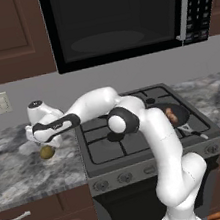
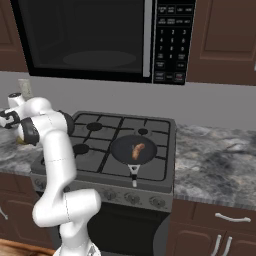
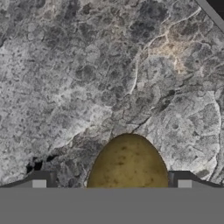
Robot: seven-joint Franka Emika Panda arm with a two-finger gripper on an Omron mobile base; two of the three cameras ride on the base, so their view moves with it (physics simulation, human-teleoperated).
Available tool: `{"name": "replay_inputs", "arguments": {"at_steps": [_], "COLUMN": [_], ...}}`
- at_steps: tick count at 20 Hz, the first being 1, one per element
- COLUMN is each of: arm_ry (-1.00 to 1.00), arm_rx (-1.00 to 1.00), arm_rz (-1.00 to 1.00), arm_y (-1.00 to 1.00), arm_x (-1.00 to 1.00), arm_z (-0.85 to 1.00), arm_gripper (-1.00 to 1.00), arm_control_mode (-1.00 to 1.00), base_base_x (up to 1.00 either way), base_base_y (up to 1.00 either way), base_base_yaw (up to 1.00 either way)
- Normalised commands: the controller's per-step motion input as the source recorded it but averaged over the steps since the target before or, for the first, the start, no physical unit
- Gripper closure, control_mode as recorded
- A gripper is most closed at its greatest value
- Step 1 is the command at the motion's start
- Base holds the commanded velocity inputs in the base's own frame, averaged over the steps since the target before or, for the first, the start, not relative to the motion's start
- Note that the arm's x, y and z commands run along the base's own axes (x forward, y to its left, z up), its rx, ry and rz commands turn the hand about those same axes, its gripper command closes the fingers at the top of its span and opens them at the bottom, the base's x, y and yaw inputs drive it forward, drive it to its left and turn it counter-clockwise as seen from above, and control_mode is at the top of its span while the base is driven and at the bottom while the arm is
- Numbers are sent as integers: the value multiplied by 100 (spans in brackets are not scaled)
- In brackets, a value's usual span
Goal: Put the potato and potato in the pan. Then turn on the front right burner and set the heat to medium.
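Digits can be read on the microwave point(image 2: 100, 40) keypad; of two potatoes, the orange-brown potato point(image 2: 137, 150) lies in the pan point(image 2: 122, 150) on the stove's front right burner, while the olive-yellow potato point(image 3: 128, 164), half cut off, sits on the counter point(image 1: 20, 167) between the gripper's point(image 3: 111, 181) spread, released fingers.

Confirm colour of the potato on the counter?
Olive-yellow with faint brown speckles: the potato shows best in the hand view, between the open gripper.
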Motion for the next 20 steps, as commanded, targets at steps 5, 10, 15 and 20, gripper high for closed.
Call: {"name": "replay_inputs", "arguments": {"at_steps": [5,10,15,20], "arm_ry": [5,4,9,7], "arm_rx": [0,0,0,0], "arm_rz": [-11,-8,-9,-6], "arm_y": [0,0,0,0], "arm_x": [-17,-18,-7,-1], "arm_z": [-22,-49,-44,-12], "arm_gripper": [-100,-100,-100,-100], "arm_control_mode": [-100,-100,-100,-100], "base_base_x": [0,0,0,0], "base_base_y": [0,0,0,0], "base_base_yaw": [0,0,0,0]}}
